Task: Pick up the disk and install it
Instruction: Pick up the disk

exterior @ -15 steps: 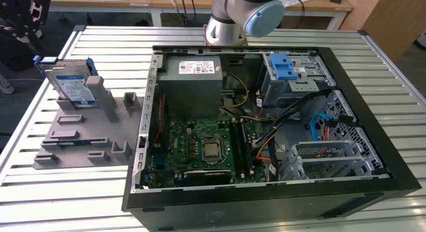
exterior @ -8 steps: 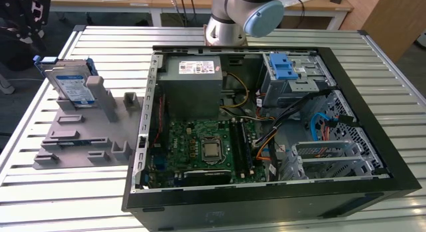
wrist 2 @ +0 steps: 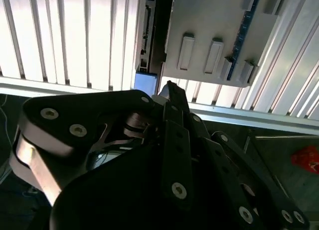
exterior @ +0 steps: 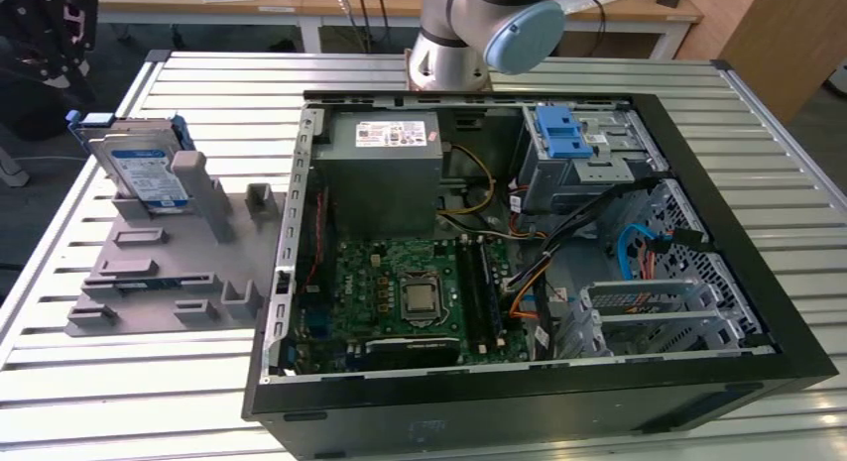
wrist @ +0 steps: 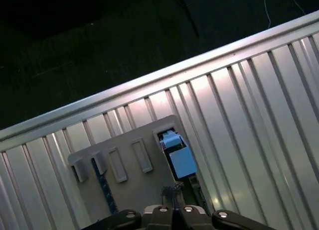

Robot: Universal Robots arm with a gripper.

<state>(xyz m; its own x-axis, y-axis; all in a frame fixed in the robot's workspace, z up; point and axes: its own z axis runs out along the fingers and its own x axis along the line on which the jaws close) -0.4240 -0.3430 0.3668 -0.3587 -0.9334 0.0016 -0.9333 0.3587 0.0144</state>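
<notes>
The disk [exterior: 143,169] is a silver drive with a blue-and-white label and a blue frame. It stands on edge, leaning in the grey holder [exterior: 173,273] at the exterior view's left, on the slatted table. From above, the first wrist view shows the disk [wrist: 180,160] edge-on, in a slot of the holder [wrist: 129,182]. It also appears edge-on as the disk [wrist 2: 149,36] in the second wrist view, beside the holder [wrist 2: 209,31]. My gripper [wrist 2: 169,88] hangs above it, apart from it, shut and holding nothing. Its black body [wrist: 172,212] also shows in the first wrist view.
An open computer case [exterior: 741,283] lies on the table, showing a motherboard [exterior: 411,288], a grey power supply [exterior: 384,173] and a silver drive cage with a blue latch [exterior: 572,139]. The arm's base [exterior: 457,45] stands behind the case. The table edge [wrist: 149,80] runs close to the holder.
</notes>
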